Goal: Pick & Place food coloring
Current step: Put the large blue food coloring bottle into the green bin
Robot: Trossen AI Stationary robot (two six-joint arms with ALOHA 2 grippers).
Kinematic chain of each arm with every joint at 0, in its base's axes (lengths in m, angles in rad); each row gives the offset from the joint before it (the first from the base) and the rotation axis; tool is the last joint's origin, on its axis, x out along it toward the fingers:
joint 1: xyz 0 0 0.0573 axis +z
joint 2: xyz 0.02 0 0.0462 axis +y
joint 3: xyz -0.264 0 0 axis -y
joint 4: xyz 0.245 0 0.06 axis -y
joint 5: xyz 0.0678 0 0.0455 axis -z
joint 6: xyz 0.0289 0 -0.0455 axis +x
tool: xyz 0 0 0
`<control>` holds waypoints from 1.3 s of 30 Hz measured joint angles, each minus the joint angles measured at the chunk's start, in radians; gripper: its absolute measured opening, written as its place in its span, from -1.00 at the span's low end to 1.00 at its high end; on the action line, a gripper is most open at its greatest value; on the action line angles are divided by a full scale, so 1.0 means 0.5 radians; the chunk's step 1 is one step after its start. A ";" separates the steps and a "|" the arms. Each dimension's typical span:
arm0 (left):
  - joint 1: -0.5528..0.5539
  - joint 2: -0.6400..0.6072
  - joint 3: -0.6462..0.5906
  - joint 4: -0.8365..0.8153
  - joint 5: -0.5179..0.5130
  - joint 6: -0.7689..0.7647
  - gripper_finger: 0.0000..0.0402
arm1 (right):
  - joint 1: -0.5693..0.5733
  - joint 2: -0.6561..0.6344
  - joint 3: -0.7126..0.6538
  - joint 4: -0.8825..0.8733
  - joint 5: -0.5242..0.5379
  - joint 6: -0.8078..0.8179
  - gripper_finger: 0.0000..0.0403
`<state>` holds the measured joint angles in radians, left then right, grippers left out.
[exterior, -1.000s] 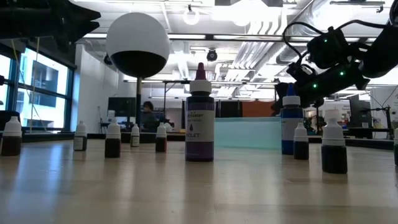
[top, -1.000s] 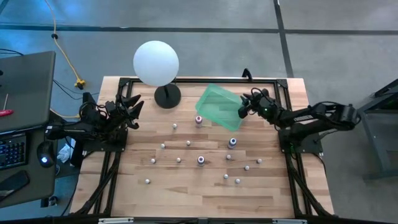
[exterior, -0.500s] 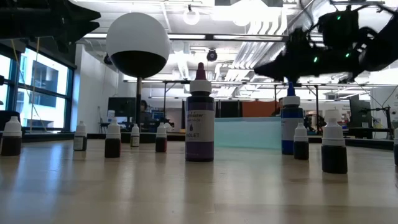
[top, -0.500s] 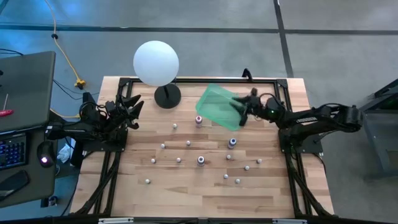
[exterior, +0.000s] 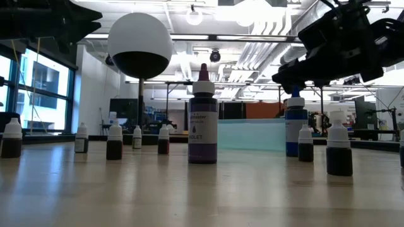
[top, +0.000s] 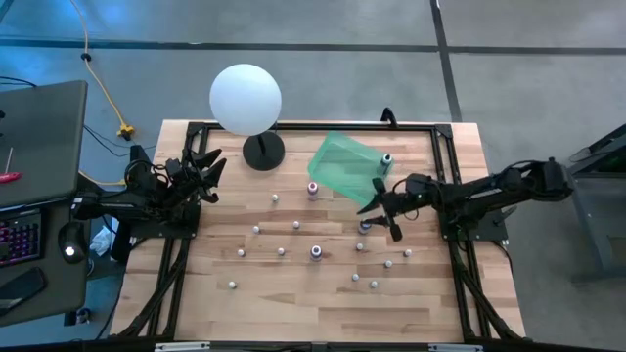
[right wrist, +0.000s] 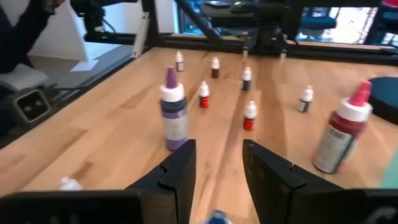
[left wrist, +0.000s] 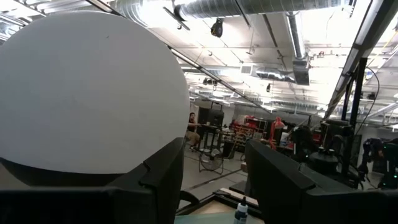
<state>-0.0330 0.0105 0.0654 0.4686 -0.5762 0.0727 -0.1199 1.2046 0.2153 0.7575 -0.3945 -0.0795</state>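
The right gripper [top: 380, 207], jaws spread, hangs over a blue-capped bottle [top: 366, 224] at the green bin's [top: 344, 168] five o'clock; the left gripper [top: 207, 173] waits open.

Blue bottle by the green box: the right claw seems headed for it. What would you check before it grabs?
1. Right gripper fingers apart: ok.
2. Blue bottle standing upright: ok.
3. Bottle lined up between the fingers: ok; the right wrist view shows its cap between them.
4. Gripper low enough to close on the body: not ok; in the low view it hangs above the cap.
5. Green bin has room: ok; one bottle stands inside.
6. Left gripper out of the way: ok, at the table's left edge.
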 joint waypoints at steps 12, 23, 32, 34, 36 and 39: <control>0.000 0.001 0.000 0.000 -0.002 -0.002 -0.15 | 0.036 0.025 0.000 -0.127 0.202 0.093 -0.39; 0.000 0.001 0.000 -0.014 -0.002 -0.001 -0.15 | 0.036 0.167 0.004 -0.022 0.193 0.201 -0.63; 0.000 0.001 0.000 -0.014 -0.002 0.001 -0.15 | 0.036 0.190 -0.005 0.067 0.214 0.198 -0.70; 0.000 0.001 0.000 -0.014 -0.002 0.002 -0.15 | 0.036 0.189 -0.005 0.088 0.213 0.201 -0.65; 0.000 0.001 0.000 -0.014 -0.002 0.001 -0.15 | 0.036 0.189 -0.005 0.057 0.212 0.197 -0.60; 0.000 0.001 0.000 -0.014 -0.001 0.001 -0.15 | 0.036 0.187 -0.002 -0.002 0.207 0.196 -0.56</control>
<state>-0.0330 0.0109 0.0654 0.4614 -0.5767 0.0731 -0.1017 1.2980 0.2142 0.7568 -0.2913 0.0185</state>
